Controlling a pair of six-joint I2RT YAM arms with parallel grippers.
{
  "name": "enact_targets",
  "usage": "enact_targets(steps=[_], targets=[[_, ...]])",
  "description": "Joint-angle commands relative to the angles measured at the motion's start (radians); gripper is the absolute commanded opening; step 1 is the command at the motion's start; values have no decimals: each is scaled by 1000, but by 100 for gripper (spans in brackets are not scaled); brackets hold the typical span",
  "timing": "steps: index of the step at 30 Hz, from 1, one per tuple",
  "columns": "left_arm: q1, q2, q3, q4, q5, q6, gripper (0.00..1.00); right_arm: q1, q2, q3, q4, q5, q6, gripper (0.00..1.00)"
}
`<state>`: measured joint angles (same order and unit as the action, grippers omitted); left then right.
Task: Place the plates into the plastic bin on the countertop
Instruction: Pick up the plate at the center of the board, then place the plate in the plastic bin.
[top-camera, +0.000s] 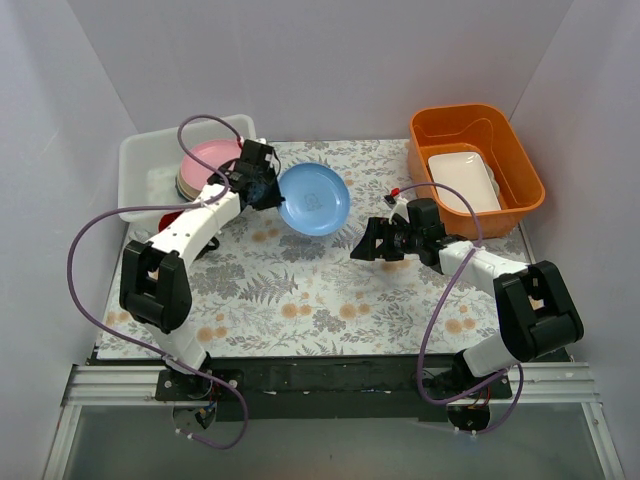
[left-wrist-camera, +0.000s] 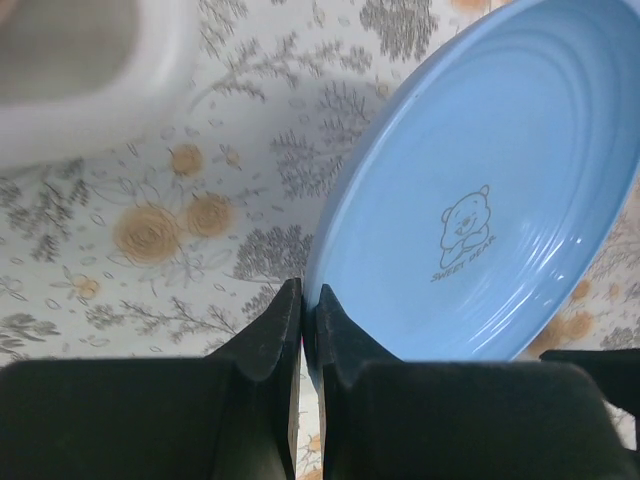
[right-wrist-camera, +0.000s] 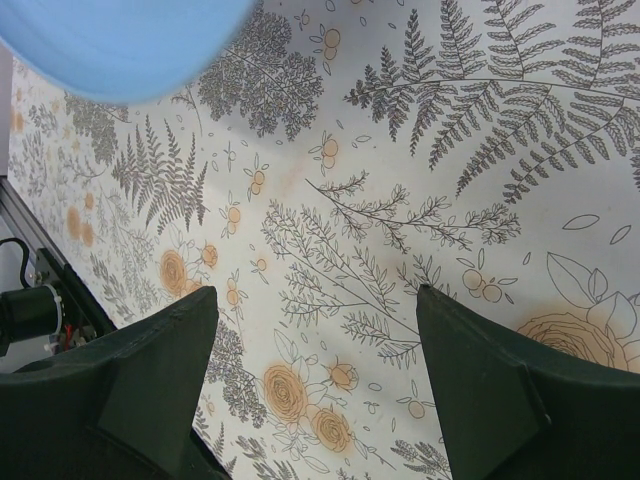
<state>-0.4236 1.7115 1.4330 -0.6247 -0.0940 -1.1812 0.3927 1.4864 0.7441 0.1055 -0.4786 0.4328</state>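
Pinches the rim of the light blue plate (left-wrist-camera: 490, 200) tight in the left gripper (left-wrist-camera: 302, 330), plastic bin (top-camera: 140, 165) close to its left; holds the right gripper (right-wrist-camera: 320, 390) apart, empty.

- light blue plate (left-wrist-camera: 500, 190) runs off the left wrist view's top and right edges
- plastic bin (left-wrist-camera: 100, 100) shows there only as a blurred corner
- stacked plates (top-camera: 205, 160) in the bin lie partly behind the left arm (top-camera: 195, 222), lower ones indistinguishable
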Motion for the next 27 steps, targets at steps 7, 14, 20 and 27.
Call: enact_targets(steps=[7,14,20,27], targets=[[178,42,240,-73,52,64,0,-3,11,28,14,-23,-14,88],[302,92,362,-81,158,32,0,-5,31,32,14,-31,-14,88],[361,140,428,-95,162,18,0,-5,40,35,17,-31,-12,88],[422,155,422,-69,149,15,0,-5,74,46,22,-49,-16,88]])
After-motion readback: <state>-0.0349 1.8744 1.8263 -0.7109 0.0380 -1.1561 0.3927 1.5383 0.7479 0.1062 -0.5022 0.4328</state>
